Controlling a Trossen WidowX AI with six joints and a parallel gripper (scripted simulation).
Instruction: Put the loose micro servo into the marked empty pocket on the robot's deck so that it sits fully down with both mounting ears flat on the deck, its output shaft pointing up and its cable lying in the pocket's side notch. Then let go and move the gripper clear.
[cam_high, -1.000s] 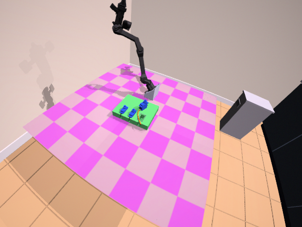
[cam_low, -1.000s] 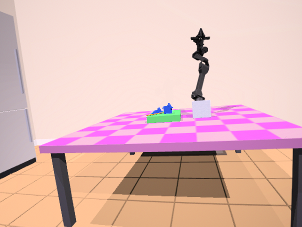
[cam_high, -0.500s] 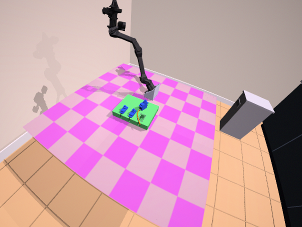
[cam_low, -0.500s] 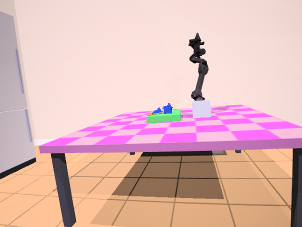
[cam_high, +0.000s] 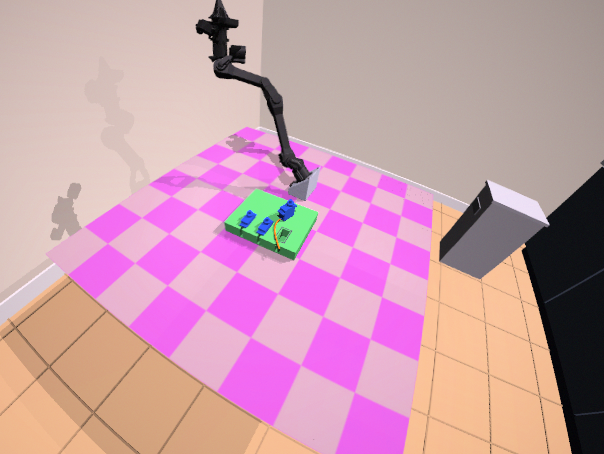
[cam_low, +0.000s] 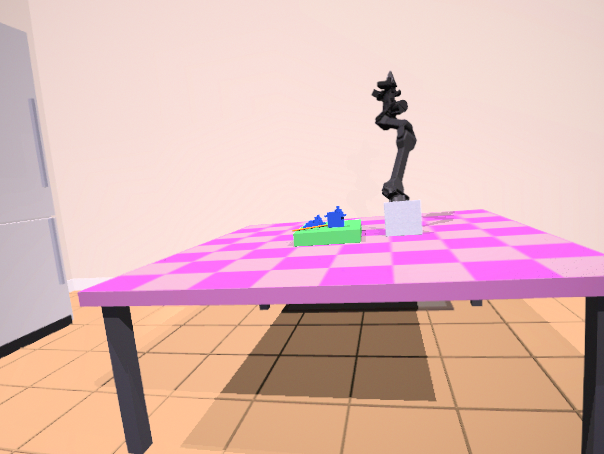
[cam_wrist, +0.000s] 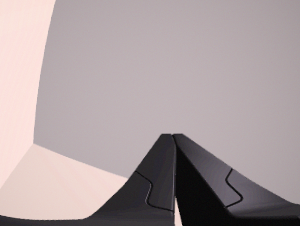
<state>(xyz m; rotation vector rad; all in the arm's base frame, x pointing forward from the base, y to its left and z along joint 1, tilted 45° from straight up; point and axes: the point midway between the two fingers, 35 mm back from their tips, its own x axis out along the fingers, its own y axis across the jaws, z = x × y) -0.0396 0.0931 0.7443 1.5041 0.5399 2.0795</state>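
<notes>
The loose blue micro servo (cam_high: 287, 210) (cam_low: 335, 218) stands upright on top of the green deck (cam_high: 260, 198) (cam_low: 327, 237), shaft up, behind the marked empty pocket (cam_high: 284, 235). Its orange cable (cam_high: 275, 234) (cam_low: 309, 229) runs across the deck beside the pocket to the deck's near edge. Two other blue servos sit lower in the deck, one (cam_high: 247, 219) at the left and one (cam_high: 265, 226) nearer the pocket. My gripper (cam_high: 218, 3) (cam_low: 390, 74) (cam_wrist: 170, 144) is shut and empty, fingers pointing up, high above and well away from the deck. The wrist view shows only walls beyond the fingertips.
A pale grey block (cam_high: 303, 188) (cam_low: 403, 218) stands at the foot of the arm, just behind the deck. The deck lies on a pink checkered table (cam_high: 260, 360) (cam_low: 300, 294). A grey cabinet (cam_high: 492, 230) stands on the floor beyond the table's right side in the top view.
</notes>
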